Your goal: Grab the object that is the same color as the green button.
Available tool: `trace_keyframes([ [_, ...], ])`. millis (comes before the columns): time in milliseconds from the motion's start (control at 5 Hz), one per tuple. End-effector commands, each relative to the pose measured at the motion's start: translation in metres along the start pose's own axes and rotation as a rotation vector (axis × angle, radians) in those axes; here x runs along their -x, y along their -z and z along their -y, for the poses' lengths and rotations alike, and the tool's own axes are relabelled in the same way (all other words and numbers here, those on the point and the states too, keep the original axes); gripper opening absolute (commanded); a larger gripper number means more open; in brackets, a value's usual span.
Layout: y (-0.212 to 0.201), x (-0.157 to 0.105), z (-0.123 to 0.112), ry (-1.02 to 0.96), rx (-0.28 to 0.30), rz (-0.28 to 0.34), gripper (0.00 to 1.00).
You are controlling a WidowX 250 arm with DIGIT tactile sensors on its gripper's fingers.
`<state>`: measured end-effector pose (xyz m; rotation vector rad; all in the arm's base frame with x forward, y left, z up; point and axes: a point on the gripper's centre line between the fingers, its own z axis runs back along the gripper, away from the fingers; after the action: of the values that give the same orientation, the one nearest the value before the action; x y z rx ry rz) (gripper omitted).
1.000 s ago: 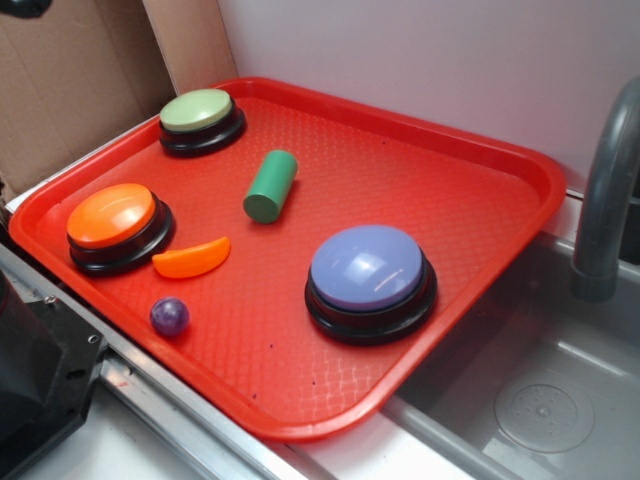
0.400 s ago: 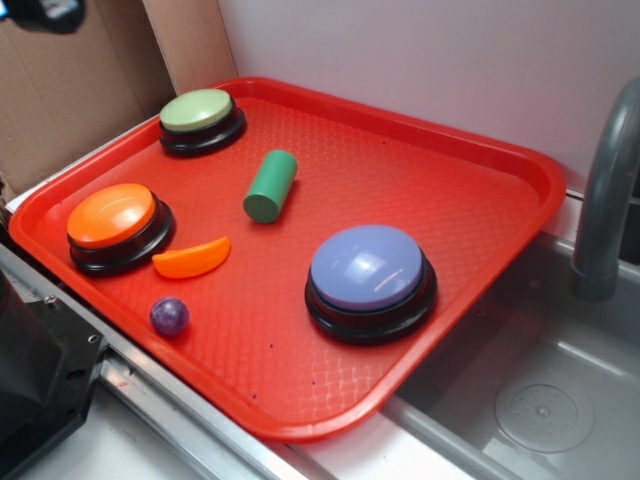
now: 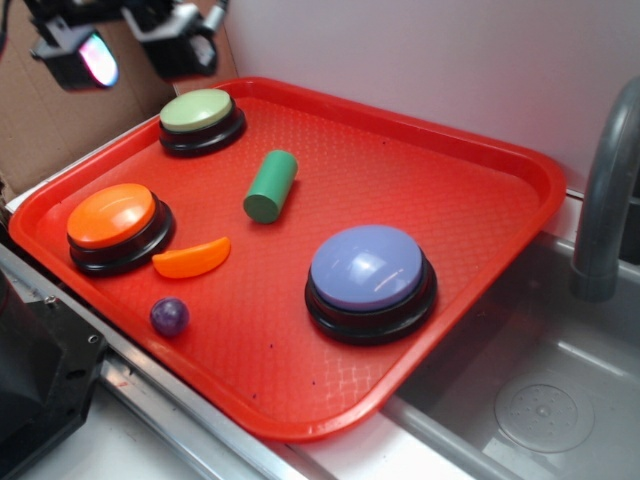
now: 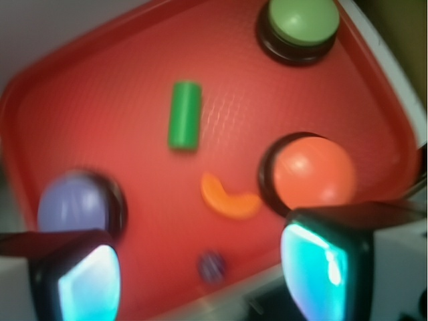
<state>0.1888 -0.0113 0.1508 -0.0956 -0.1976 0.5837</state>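
Note:
A small green cylinder (image 3: 270, 186) lies on its side near the middle of the red tray (image 3: 470, 170); it also shows in the wrist view (image 4: 184, 115). The pale green button (image 3: 200, 120) on a black base sits at the tray's back left corner, also in the wrist view (image 4: 301, 23). My gripper (image 3: 130, 45) is high at the upper left, above and left of the green button, far from the cylinder. Its jaws are wide apart and empty; the fingertips (image 4: 87, 281) glow cyan at the bottom of the wrist view.
An orange button (image 3: 115, 225), an orange crescent (image 3: 192, 258), a purple ball (image 3: 170, 316) and a large lavender button (image 3: 370, 280) are on the tray. A cardboard wall (image 3: 60, 110) stands at left. A sink (image 3: 545, 400) and grey faucet (image 3: 605, 200) lie at right.
My gripper has come into the exterior view from the upper left corner, moving right and down. Everything on the tray stays in place.

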Motion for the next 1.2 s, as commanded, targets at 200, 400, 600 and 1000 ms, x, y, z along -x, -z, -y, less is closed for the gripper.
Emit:
trace_keyframes([
  [200, 0.097, -0.043, 0.028, -0.086, -0.05, 0.12, 1.0],
  [400, 0.118, -0.049, 0.026, -0.107, -0.069, 0.107, 1.0],
  [600, 0.133, -0.055, 0.019, -0.122, -0.078, 0.086, 1.0],
  [1000, 0.137, -0.056, 0.011, -0.158, -0.05, 0.076, 0.0],
])
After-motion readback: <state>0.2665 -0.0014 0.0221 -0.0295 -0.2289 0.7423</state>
